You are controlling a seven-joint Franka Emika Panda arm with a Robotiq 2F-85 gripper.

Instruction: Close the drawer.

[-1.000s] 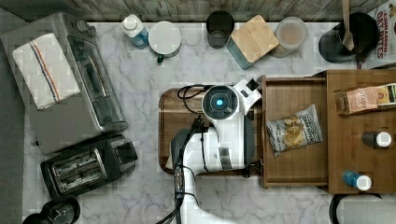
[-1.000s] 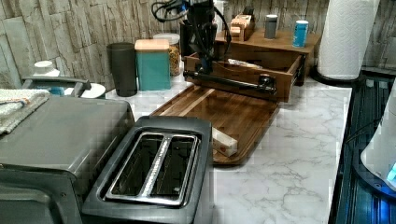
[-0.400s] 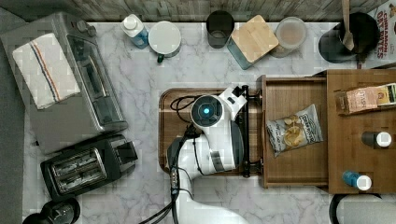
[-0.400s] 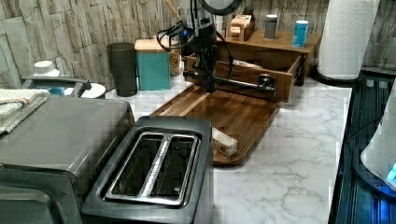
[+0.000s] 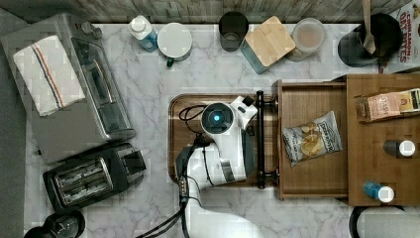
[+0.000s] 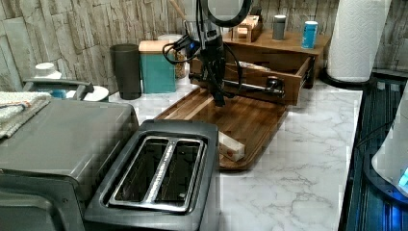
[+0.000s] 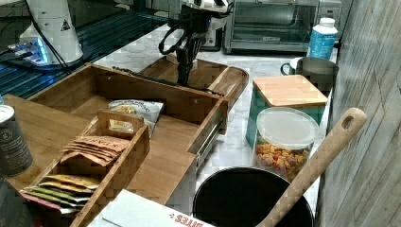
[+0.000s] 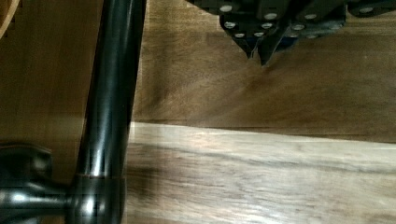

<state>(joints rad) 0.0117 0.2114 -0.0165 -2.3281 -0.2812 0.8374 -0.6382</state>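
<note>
The hand (image 6: pixel 219 98), fingers together and holding nothing, has moved down beside the black bar handle (image 5: pixel 260 139) of the open brown wooden drawer (image 5: pixel 312 96), but pushing remains undone.

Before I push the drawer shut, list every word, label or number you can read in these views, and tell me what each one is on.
"...BITES", partly cut off, in red: on the white box at the right view's bottom edge.
"...AT BITES", partly cut off: on the same box in the top view's top right corner.
Chip bag in the drawer: print too blurred to read.
Packets in the wooden holder: lettering too blurred to read.
Blue bottle: label unreadable.
</note>
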